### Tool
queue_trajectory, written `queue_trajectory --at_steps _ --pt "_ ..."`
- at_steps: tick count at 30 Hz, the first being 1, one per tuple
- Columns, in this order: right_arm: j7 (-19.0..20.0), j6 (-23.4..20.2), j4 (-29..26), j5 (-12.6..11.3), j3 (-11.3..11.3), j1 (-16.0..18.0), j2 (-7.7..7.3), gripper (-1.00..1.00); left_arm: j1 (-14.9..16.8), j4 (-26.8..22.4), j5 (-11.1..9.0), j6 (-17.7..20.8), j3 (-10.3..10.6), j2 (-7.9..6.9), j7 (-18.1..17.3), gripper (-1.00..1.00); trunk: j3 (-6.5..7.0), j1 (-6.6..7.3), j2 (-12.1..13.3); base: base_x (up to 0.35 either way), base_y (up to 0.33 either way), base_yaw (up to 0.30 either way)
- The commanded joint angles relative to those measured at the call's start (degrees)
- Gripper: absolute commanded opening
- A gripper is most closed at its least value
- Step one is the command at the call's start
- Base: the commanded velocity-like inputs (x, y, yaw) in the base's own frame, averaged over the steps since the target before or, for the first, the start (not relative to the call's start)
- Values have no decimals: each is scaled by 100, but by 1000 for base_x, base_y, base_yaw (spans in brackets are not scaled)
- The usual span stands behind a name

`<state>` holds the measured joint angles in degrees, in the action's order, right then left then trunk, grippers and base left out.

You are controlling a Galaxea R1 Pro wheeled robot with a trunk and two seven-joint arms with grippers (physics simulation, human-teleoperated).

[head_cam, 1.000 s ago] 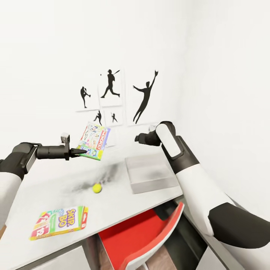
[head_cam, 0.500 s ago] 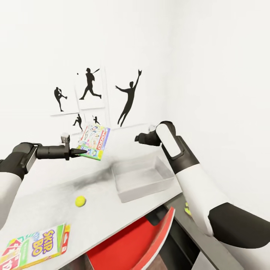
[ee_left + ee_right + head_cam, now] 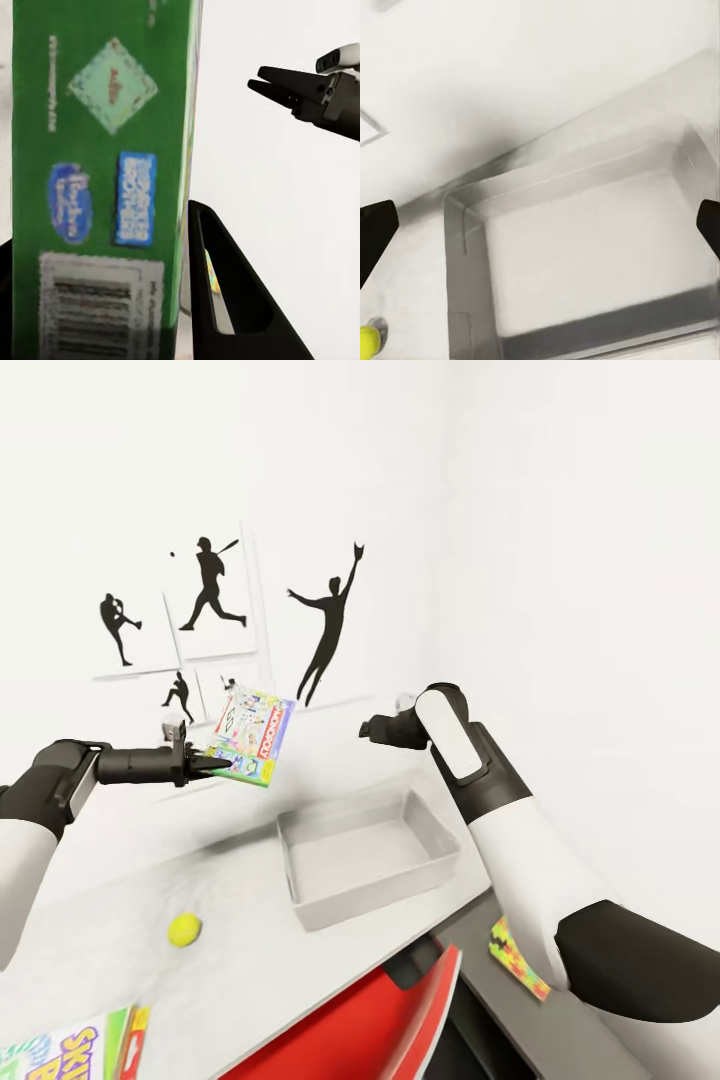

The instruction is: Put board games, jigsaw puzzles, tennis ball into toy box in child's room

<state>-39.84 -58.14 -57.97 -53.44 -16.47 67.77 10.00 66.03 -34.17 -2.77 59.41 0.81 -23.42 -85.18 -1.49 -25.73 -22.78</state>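
Up in the middle left of the head view, the left gripper (image 3: 215, 765) is pinching a board game (image 3: 250, 726) in the air. Lower down, the toy box (image 3: 362, 852) sits on the table (image 3: 120, 880). Its fingers spread wide, the right gripper (image 3: 368, 730) holds nothing. A tennis ball (image 3: 184, 930) lies lower left.

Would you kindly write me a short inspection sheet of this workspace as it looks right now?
Surface: white table against the wall.
Job's things: grey toy box open and empty; tennis ball loose on the table; Skip-Bo box at the near edge; Monopoly box held in the air.
Also for the job: colourful box lying low beside the table.
Grippers: left gripper shut on the Monopoly box; right gripper above the toy box, fingers wide apart in the right wrist view.
Cables: nothing seen.
Surroundings: red chair under the table; baseball silhouettes on the wall.
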Motion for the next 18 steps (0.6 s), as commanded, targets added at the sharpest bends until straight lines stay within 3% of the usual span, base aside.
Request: queue_trajectory --at_steps 1,8,18 --pt "-59 -7 -4 -53 -4 7 0 100 6 -2 -13 44 7 0 2 -100 -14 -6 -14 163 -208 0" --pt "-54 -9 -4 -53 -5 5 0 100 6 -2 -17 44 7 -3 2 -100 -14 -6 -14 70 -74 0" --pt "-58 -10 -4 -53 -5 3 0 100 6 6 -29 44 7 4 2 -100 -14 -6 -14 83 78 0"
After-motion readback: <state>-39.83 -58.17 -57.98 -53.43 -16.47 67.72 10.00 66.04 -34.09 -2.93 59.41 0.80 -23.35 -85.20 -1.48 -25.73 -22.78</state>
